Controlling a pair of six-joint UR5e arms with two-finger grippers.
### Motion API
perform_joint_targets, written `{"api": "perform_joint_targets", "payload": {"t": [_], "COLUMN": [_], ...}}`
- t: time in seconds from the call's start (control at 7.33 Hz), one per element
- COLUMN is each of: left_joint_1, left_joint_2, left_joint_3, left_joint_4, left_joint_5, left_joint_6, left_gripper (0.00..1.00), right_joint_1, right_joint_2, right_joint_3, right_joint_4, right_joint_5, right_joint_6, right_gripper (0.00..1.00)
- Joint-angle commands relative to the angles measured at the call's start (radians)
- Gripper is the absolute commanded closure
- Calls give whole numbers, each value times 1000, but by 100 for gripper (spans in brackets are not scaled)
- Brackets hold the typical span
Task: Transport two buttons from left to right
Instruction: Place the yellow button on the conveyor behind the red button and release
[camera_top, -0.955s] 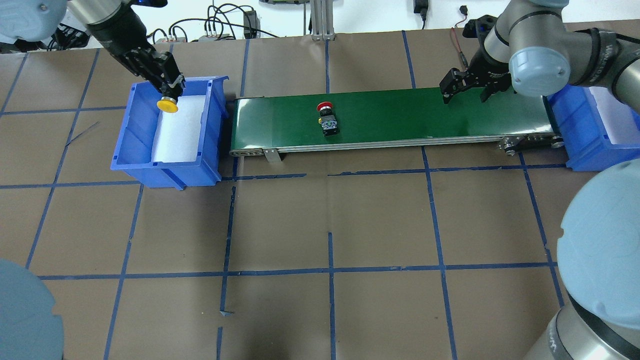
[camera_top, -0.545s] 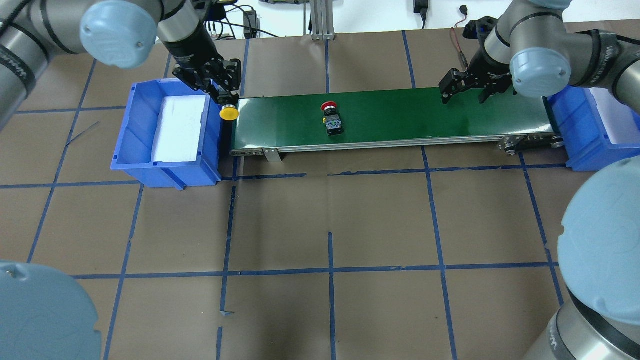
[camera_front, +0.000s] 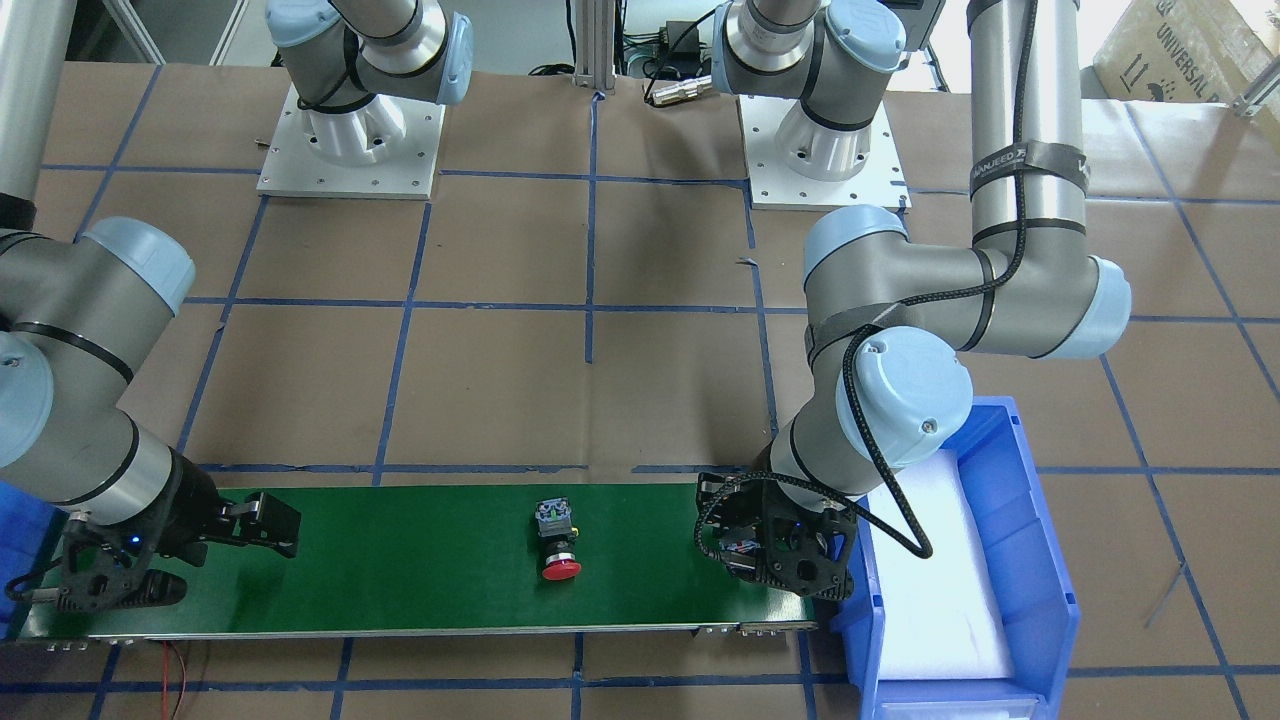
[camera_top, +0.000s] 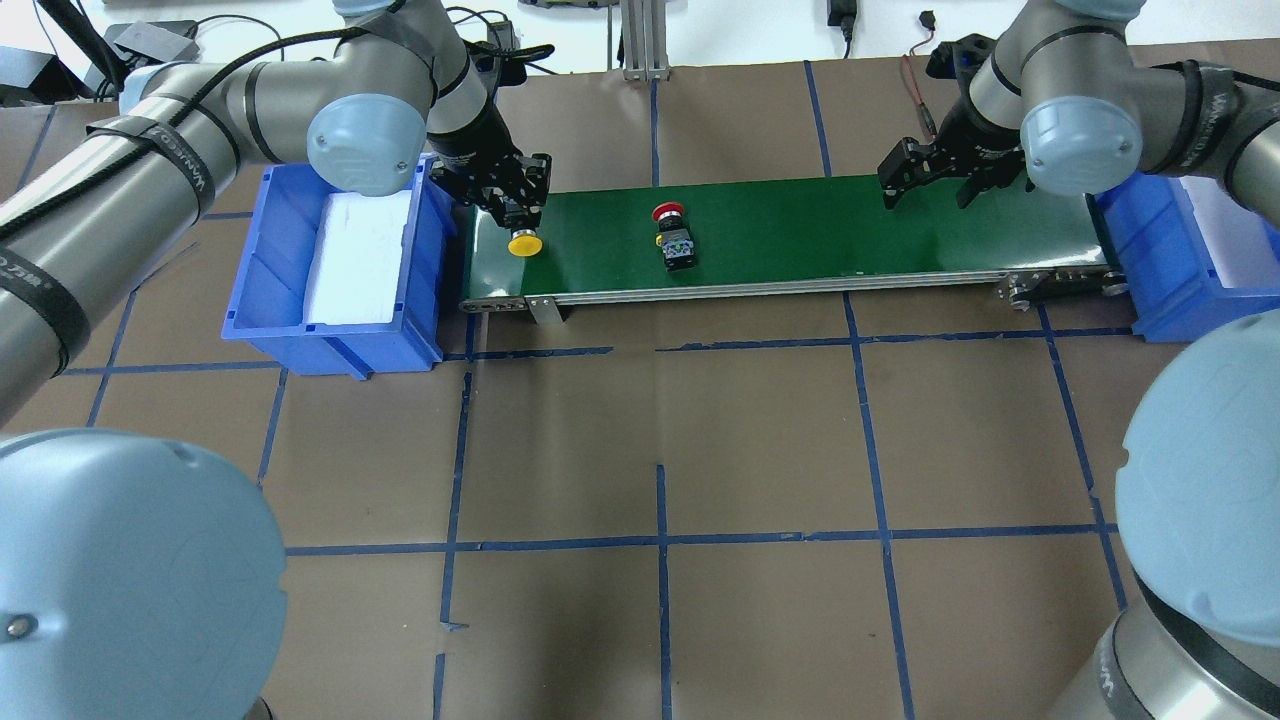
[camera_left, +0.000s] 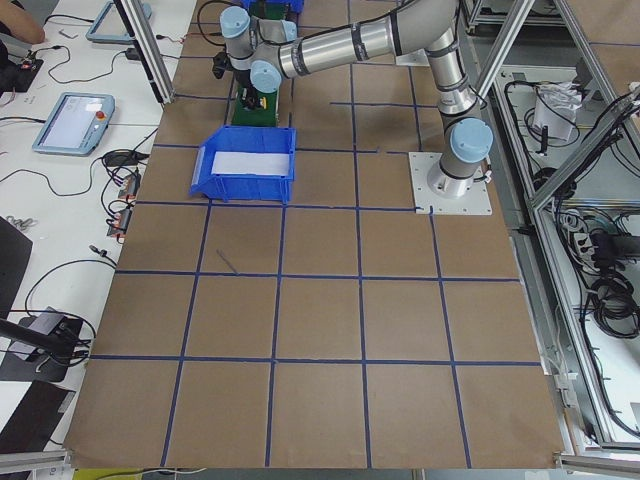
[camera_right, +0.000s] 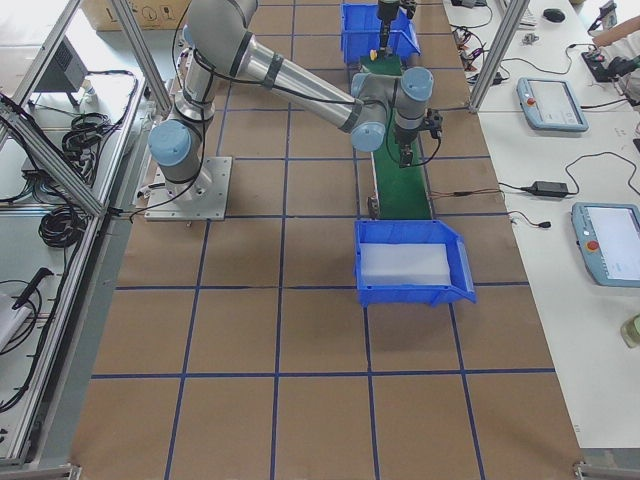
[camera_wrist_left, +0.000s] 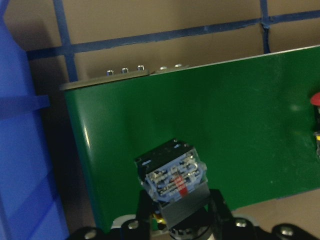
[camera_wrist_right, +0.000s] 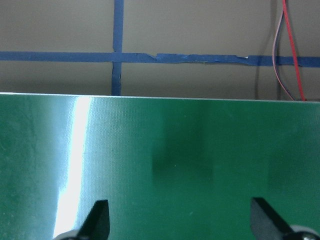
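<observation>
Yellow button (camera_top: 524, 244) sits pinched in L gripper (camera_top: 518, 222), jaws closed on its body, prob. just above belt (camera_top: 850, 230), 9 o'clock end. Red button (camera_top: 676, 240) lies on belt at 3 o'clock from it. R gripper (camera_top: 928, 186), jaws wide and empty, hovers over 3 o'clock end.

The red-capped button (camera_top: 675, 240), black-grey body and mushroom cap, lies on its side on the green conveyor belt (camera_top: 850, 225), cap toward 12 o'clock. At its 9 o'clock, the yellow-capped button (camera_top: 524, 243) is clamped in the left gripper (camera_top: 518, 222), cap toward 6 o'clock.
</observation>
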Motion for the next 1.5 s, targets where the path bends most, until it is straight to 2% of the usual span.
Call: {"api": "perform_joint_targets", "payload": {"t": [0.0,0.14,0.27,0.41,0.68,0.95,1.09,1.36], "left_joint_1": [-6,-12,-12,-12,-17,-9,-5,3], "left_joint_2": [-36,-45,-51,-43,31,217,306,442], "left_joint_3": [-3,0,-3,1,0,3,3,-12], "left_joint_4": [25,25,25,25,-1,-236,-333,-447], "left_joint_5": [-19,-31,-32,-32,-24,-15,42,77], "left_joint_6": [14,18,21,24,18,14,11,9], "left_gripper": [76,73,18,3,0,0,0,0], "right_joint_1": [-1,-1,-1,-1,-1,-1,-1,-1], "right_joint_2": [2,5,8,13,10,11,13,11], "right_joint_3": [-1,-1,-3,0,-3,-3,-3,-1], "right_joint_4": [0,0,0,0,0,0,0,0], "right_joint_5": [-3,-1,-4,2,1,5,2,7], "right_joint_6": [0,0,0,0,2,2,0,0], "right_gripper": [0,0,0,0,0,0,0,0]}}
